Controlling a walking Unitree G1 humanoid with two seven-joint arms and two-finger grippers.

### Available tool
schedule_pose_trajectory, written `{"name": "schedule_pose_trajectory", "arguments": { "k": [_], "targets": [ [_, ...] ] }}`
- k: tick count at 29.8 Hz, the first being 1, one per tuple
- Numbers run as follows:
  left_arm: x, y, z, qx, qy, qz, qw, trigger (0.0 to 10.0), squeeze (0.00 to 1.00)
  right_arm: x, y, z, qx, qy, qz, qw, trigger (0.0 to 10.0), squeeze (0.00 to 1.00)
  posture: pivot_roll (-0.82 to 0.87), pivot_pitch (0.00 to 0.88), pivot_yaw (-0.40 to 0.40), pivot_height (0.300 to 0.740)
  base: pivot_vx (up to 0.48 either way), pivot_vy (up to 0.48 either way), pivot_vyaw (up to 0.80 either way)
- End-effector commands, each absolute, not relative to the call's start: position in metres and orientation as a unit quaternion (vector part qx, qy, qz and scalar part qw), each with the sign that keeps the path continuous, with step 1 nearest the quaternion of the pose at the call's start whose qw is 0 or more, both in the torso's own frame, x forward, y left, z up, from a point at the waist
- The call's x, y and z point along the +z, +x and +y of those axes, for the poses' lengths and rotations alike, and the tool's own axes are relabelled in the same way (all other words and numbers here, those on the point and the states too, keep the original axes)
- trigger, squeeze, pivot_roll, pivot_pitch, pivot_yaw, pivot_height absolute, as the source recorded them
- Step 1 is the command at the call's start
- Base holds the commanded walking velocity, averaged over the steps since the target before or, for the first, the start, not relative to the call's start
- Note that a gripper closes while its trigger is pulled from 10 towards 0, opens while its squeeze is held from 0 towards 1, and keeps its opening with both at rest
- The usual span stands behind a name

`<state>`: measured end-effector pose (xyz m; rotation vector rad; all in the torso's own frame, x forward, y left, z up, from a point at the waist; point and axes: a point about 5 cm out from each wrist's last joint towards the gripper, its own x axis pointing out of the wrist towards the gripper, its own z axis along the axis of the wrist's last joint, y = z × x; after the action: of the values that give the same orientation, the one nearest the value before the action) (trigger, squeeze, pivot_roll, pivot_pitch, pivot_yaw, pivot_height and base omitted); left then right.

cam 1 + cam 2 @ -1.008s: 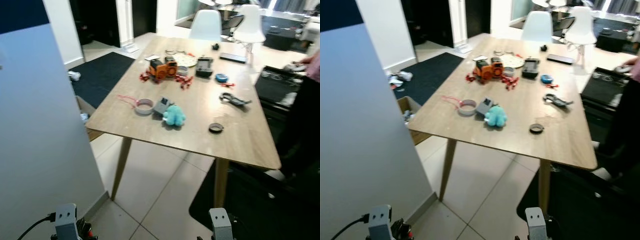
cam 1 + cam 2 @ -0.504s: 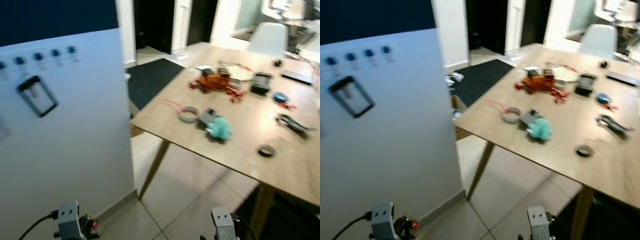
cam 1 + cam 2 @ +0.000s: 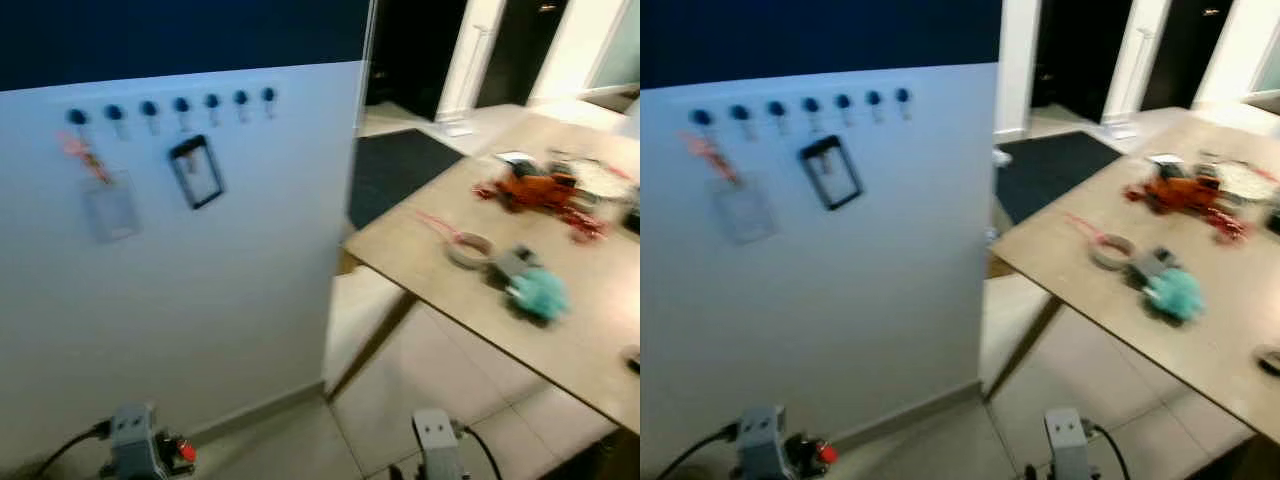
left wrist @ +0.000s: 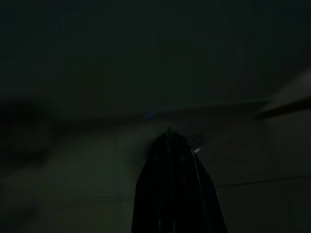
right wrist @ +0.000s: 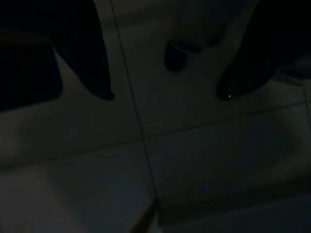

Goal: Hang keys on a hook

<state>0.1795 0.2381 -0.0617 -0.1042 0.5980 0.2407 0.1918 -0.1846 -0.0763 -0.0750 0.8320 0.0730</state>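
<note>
Facing the hook row (image 3: 170, 106) at eleven o'clock, hanging remains undone; left hand (image 4: 170, 145) pressed together, right hand (image 5: 165, 94) spread, idle.

Motion blur smears the hooks (image 3: 180, 105) and the hanging badge (image 3: 196, 171). The tabletop (image 3: 440, 280) runs off the right edge, its far items too blurred to name.
</note>
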Motion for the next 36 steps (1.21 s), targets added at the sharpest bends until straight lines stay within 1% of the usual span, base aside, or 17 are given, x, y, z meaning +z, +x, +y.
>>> {"name": "schedule_pose_trajectory", "arguments": {
  "k": [1,9,12,18,27,36],
  "targets": [
    [-0.060,0.183,0.240,0.118,-0.042,0.295,0.947,10.0,0.00,-0.076,0.192,-0.184,0.037,-0.037,0.403,0.914,10.0,0.00,0.07,0.011,-0.022,0.740,0.000,0.000,0.80],
    [-0.060,0.187,0.238,0.116,-0.041,0.302,0.945,10.0,0.00,-0.073,0.199,-0.182,0.036,-0.033,0.394,0.918,10.0,0.00,0.07,0.015,-0.023,0.740,0.000,0.000,0.80],
    [-0.059,0.189,0.238,0.116,-0.025,0.303,0.946,10.0,0.00,-0.072,0.201,-0.180,0.035,-0.031,0.391,0.919,10.0,0.00,0.07,0.017,-0.024,0.740,0.000,0.000,0.80],
    [-0.058,0.190,0.237,0.106,-0.010,0.305,0.946,10.0,0.00,-0.072,0.201,-0.179,0.036,-0.030,0.390,0.919,10.0,0.00,0.08,0.018,-0.025,0.740,0.000,0.000,0.80],
    [-0.060,0.192,0.232,0.094,-0.019,0.314,0.944,10.0,0.00,-0.072,0.201,-0.180,0.034,-0.030,0.390,0.920,10.0,0.00,0.07,0.023,-0.023,0.740,0.000,0.000,0.80],
    [-0.061,0.194,0.227,0.067,0.003,0.331,0.941,10.0,0.00,-0.071,0.201,-0.182,0.029,-0.032,0.385,0.922,10.0,0.00,0.07,0.029,-0.021,0.740,0.000,0.000,0.75]
  ]
}}
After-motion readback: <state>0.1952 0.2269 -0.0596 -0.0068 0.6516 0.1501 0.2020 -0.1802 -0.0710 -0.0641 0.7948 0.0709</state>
